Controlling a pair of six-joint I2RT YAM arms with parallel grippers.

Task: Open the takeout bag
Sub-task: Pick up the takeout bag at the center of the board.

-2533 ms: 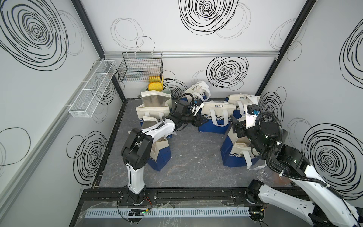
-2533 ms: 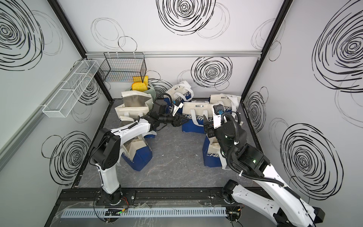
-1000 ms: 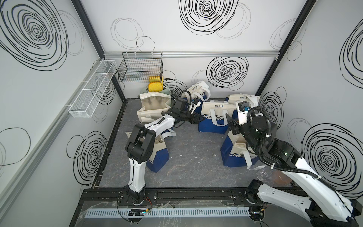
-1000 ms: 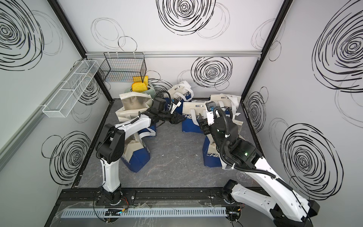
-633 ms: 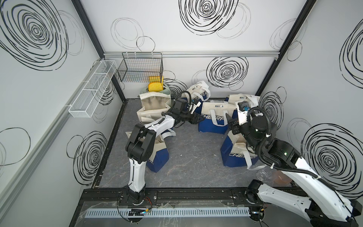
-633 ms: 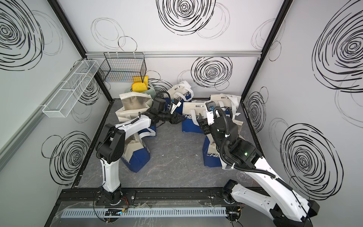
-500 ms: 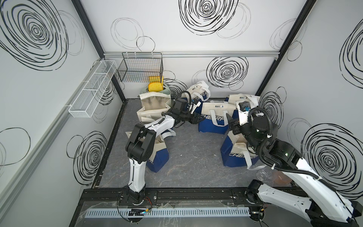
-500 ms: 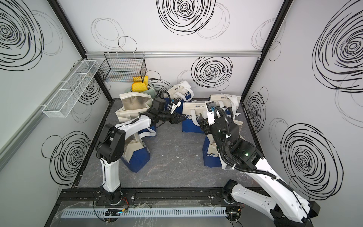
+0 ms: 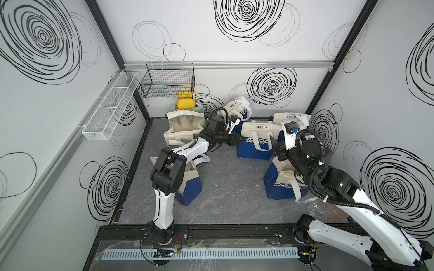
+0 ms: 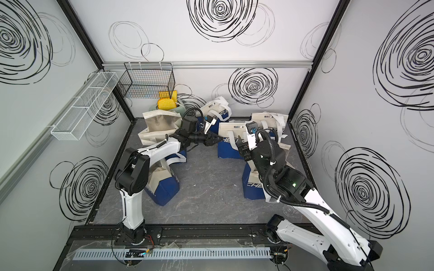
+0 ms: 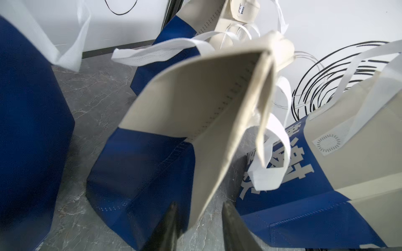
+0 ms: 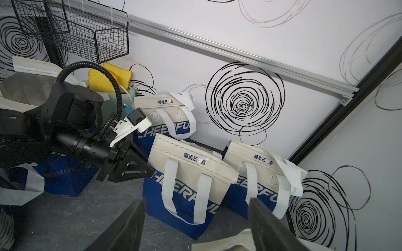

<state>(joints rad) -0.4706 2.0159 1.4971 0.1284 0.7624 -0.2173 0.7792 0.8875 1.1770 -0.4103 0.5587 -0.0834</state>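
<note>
- My right gripper (image 12: 195,226) hovers farther back, jaws wide and holding nothing.
- The takeout bag (image 9: 257,132) stands at the far middle of the surface (image 9: 230,187), flat and closed.
- My left gripper (image 11: 199,209), jaws narrow, straddles its left edge. I should pinch firmly there, then pull gently.

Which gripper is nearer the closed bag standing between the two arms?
Left. The left gripper is at the side edge of the closed bag, jaws astride the fabric; the right gripper hangs open facing its front, not touching.

Bags (image 9: 257,140) ring seemingly open centre floor (image 9: 231,185).
</note>
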